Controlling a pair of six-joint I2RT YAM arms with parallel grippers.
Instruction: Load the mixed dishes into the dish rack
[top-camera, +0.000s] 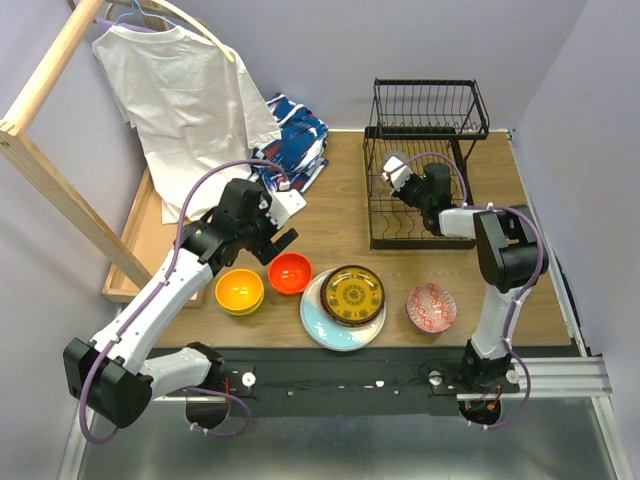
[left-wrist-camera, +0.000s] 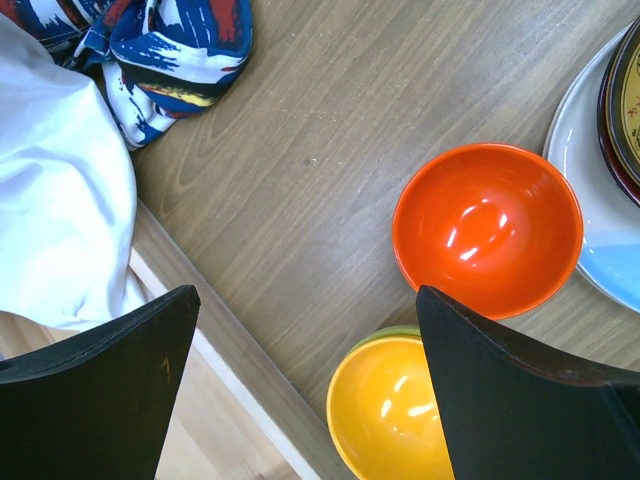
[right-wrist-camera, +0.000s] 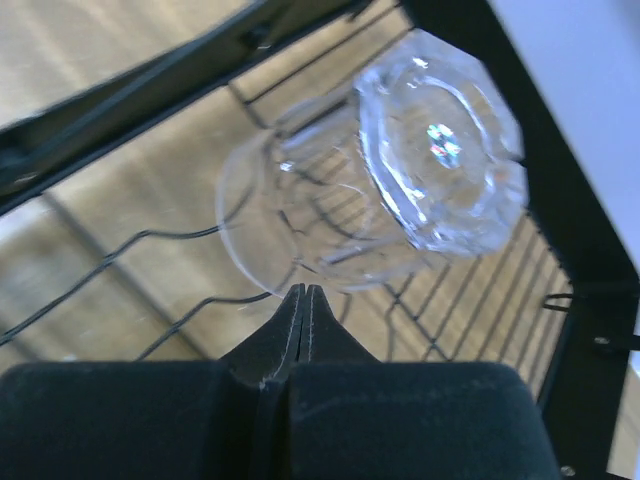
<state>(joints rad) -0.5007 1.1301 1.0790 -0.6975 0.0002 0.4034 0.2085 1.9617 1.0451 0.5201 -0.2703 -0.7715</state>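
My right gripper (right-wrist-camera: 303, 292) is shut on the rim of the clear glass cup (right-wrist-camera: 400, 190), which hangs tilted inside the lower tier of the black wire dish rack (right-wrist-camera: 575, 215). From above, that gripper (top-camera: 400, 178) is inside the dish rack (top-camera: 430, 110). My left gripper (top-camera: 278, 245) hovers open just behind the orange bowl (top-camera: 290, 272) and holds nothing. In the left wrist view the gripper (left-wrist-camera: 305, 400) spans bare wood, with the orange bowl (left-wrist-camera: 487, 228) and yellow bowl (left-wrist-camera: 390, 410) to its right. A yellow-brown plate (top-camera: 352, 295) lies on a pale blue plate (top-camera: 320, 325). A red floral plate (top-camera: 431, 307) sits right.
A white T-shirt (top-camera: 185, 95) hangs from a wooden frame (top-camera: 45, 160) at back left. Patterned cloth (top-camera: 300, 140) lies beside it, and a shallow wooden tray (top-camera: 135, 250) sits at the table's left edge. A green rim (left-wrist-camera: 385, 335) shows under the yellow bowl.
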